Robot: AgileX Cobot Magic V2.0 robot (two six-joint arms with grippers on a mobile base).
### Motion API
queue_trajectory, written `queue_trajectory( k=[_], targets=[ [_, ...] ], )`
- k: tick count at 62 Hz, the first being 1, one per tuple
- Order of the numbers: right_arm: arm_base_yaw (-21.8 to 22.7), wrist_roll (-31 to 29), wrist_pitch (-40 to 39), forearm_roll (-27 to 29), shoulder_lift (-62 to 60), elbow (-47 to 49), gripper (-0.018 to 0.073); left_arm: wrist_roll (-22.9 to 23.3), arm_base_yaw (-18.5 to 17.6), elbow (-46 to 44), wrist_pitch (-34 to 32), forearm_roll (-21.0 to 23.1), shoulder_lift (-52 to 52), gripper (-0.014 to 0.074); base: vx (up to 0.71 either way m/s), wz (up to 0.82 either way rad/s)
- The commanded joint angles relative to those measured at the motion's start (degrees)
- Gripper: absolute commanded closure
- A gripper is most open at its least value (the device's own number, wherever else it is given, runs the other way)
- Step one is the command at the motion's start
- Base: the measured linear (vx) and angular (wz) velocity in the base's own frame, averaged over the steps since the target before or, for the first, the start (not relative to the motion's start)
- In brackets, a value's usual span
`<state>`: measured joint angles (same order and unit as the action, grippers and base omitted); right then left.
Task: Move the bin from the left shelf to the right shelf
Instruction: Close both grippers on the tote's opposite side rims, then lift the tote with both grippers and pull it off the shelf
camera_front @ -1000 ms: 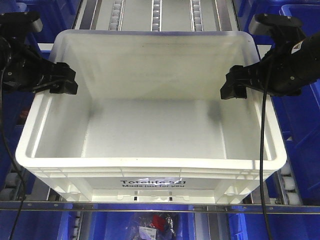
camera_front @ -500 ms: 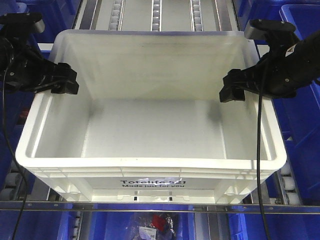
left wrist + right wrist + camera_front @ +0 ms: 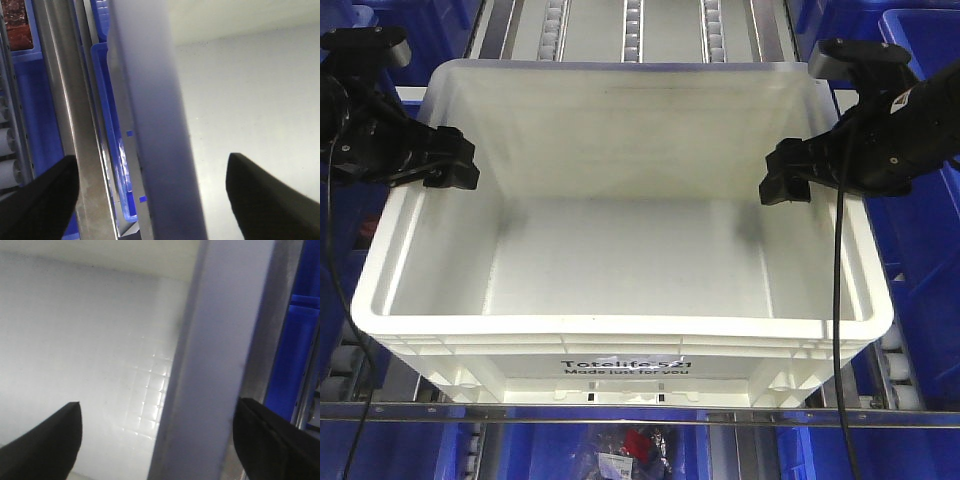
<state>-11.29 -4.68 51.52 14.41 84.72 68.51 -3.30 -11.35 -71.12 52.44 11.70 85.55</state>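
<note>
The white bin [image 3: 620, 345] stands on the roller shelf, empty, its "Totelife 521" print facing me. My left gripper [image 3: 448, 170] is open and straddles the bin's left wall near the back corner. In the left wrist view the gripper [image 3: 152, 195] has one finger outside and one inside the wall [image 3: 155, 100], both clear of it. My right gripper [image 3: 788, 185] is open and straddles the right wall. In the right wrist view the gripper [image 3: 157, 440] has the wall [image 3: 220, 340] between its fingers, which stand wide apart.
Blue bins stand close on the right [image 3: 920, 260] and on the left [image 3: 345, 250]. Roller tracks [image 3: 635, 30] run behind the white bin. A metal rail [image 3: 640, 413] crosses the front, with a blue bin holding small items [image 3: 630, 445] below it.
The right arm has shifted slightly to the left. The left arm has barely moved. The bin has not moved.
</note>
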Motion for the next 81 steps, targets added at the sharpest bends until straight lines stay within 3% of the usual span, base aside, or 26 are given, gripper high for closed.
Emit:
queue_trajectory(
  k=[1, 10, 20, 24, 81],
  targets=[
    [0.06, -0.54, -2.33, 0.59, -1.63, 1.91, 0.0009, -0.53, -0.24, -1.64, -1.76, 0.82, -1.47, 0.0071, 0.00, 0.00],
    [0.06, -0.48, -2.20, 0.59, -1.63, 1.91, 0.0160, -0.54, -0.24, -1.64, -1.58, 0.82, -1.47, 0.0270, 0.00, 0.00],
    [0.06, -0.71, -1.89, 0.59, -1.63, 1.91, 0.0461, -0.54, -0.24, -1.64, -1.52, 0.82, -1.53, 0.0604, 0.00, 0.00],
    [0.06, -1.18, -1.94, 0.59, -1.63, 1.91, 0.0575, -0.65, -0.24, -1.64, -1.70, 0.87, -1.53, 0.0607, 0.00, 0.00],
    [0.06, -1.30, -2.55, 0.78, -7.90, 1.91, 0.0564, -0.61, -0.24, -1.69, -2.64, 0.85, -8.22, 0.0604, 0.00, 0.00]
  ],
)
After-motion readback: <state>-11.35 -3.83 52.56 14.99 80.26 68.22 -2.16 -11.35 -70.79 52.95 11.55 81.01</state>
